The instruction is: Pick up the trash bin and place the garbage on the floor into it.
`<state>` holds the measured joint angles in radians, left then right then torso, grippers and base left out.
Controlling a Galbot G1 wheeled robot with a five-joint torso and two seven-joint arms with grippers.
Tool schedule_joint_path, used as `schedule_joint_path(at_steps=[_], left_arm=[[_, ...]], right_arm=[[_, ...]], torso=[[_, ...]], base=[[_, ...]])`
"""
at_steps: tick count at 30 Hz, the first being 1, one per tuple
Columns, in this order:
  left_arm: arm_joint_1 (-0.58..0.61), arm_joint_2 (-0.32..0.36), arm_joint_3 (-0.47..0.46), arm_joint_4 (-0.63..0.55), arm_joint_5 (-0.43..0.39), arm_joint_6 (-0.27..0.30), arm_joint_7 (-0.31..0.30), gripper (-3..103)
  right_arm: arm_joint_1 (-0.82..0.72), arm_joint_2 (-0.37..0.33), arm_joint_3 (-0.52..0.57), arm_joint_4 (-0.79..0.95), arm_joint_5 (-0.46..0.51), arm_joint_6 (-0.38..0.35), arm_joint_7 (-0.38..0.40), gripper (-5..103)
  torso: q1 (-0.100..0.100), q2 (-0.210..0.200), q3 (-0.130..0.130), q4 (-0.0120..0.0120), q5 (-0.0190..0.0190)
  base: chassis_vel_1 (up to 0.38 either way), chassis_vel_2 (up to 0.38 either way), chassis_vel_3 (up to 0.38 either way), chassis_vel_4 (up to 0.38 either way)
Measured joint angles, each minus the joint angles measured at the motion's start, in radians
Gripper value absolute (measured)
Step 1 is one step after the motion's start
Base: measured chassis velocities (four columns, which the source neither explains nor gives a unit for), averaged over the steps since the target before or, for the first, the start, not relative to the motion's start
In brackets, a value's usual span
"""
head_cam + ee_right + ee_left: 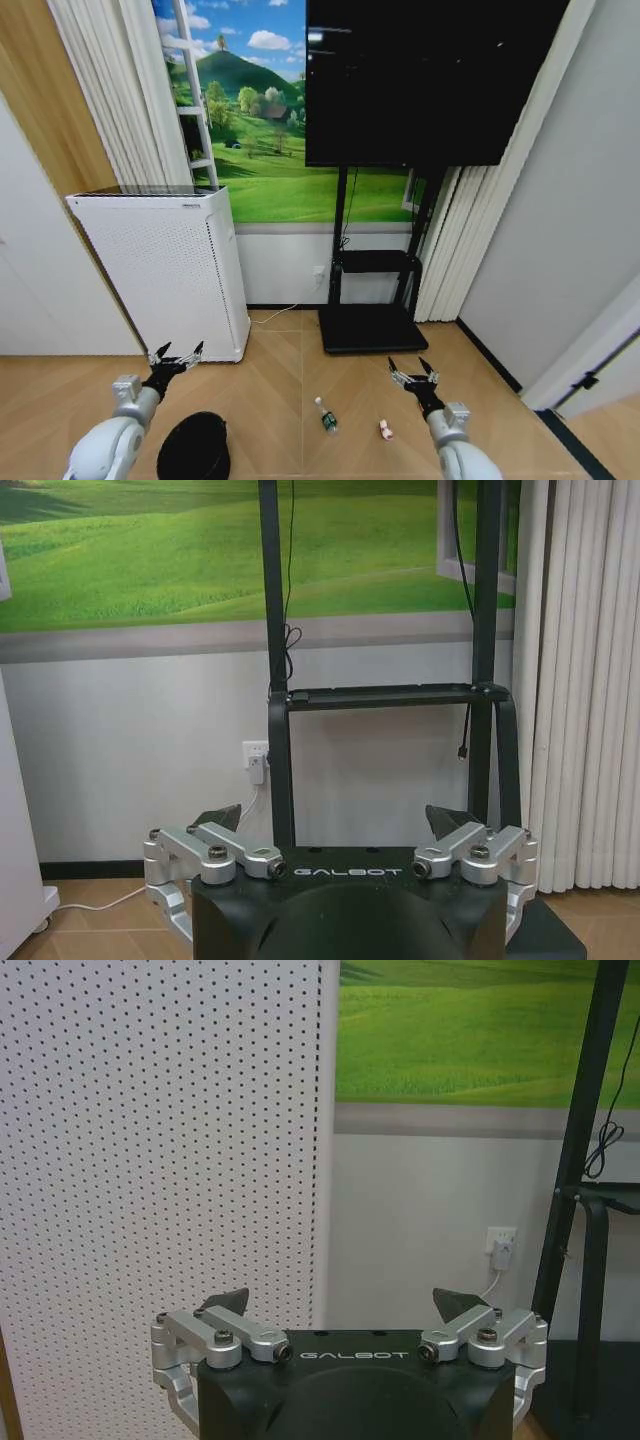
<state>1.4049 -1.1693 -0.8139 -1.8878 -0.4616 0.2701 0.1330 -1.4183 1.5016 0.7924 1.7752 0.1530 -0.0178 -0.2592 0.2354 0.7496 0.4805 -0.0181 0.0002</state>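
The black round trash bin (pixel 194 447) stands on the parquet floor (pixel 280 390) at the lower left, just right of my left forearm. A green bottle with a white cap (pixel 325 415) lies on the floor near the middle, and a small red-and-white piece (pixel 386 430) lies to its right. My left gripper (pixel 177 353) is open, held up above the floor in front of the white appliance, and the left wrist view shows its fingers (pixel 228 1301) spread. My right gripper (pixel 412 367) is open too, raised above and right of the red-and-white piece.
A tall white perforated appliance (pixel 165 270) stands against the wall at left. A black TV stand (pixel 368 325) with a flat base and a large dark screen (pixel 425 80) is ahead. A white cable runs along the skirting. Curtains hang on the right.
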Motion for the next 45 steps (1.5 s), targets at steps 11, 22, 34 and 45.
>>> schedule_joint_path(at_steps=[11, 22, 34, 45], left_arm=[[0.003, -0.007, 0.001, 0.005, 0.001, -0.004, 0.003, 100], [0.007, -0.015, 0.000, 0.011, 0.001, -0.010, 0.011, 100], [0.011, -0.023, -0.006, 0.029, 0.010, -0.028, 0.025, 100], [-0.016, -0.027, -0.006, 0.073, 0.098, -0.104, 0.039, 100]], right_arm=[[-0.004, 0.005, 0.004, -0.005, 0.000, 0.009, -0.001, 100], [-0.009, 0.008, 0.005, -0.017, 0.001, 0.021, -0.003, 100], [-0.007, 0.021, 0.001, -0.045, 0.000, 0.039, -0.014, 100], [0.037, 0.079, -0.020, -0.191, -0.007, 0.348, 0.001, 100]], torso=[[-0.022, -0.051, -0.030, 0.0000, -0.0002], [-0.040, -0.097, -0.057, 0.0000, -0.0001], [-0.062, -0.151, -0.089, 0.0000, -0.0002], [-0.082, -0.200, -0.118, 0.0000, -0.0001]], base=[[0.000, 0.000, 0.000, 0.000], [0.000, 0.000, 0.000, 0.000], [0.000, 0.000, 0.000, 0.000], [0.000, 0.000, 0.000, 0.000]])
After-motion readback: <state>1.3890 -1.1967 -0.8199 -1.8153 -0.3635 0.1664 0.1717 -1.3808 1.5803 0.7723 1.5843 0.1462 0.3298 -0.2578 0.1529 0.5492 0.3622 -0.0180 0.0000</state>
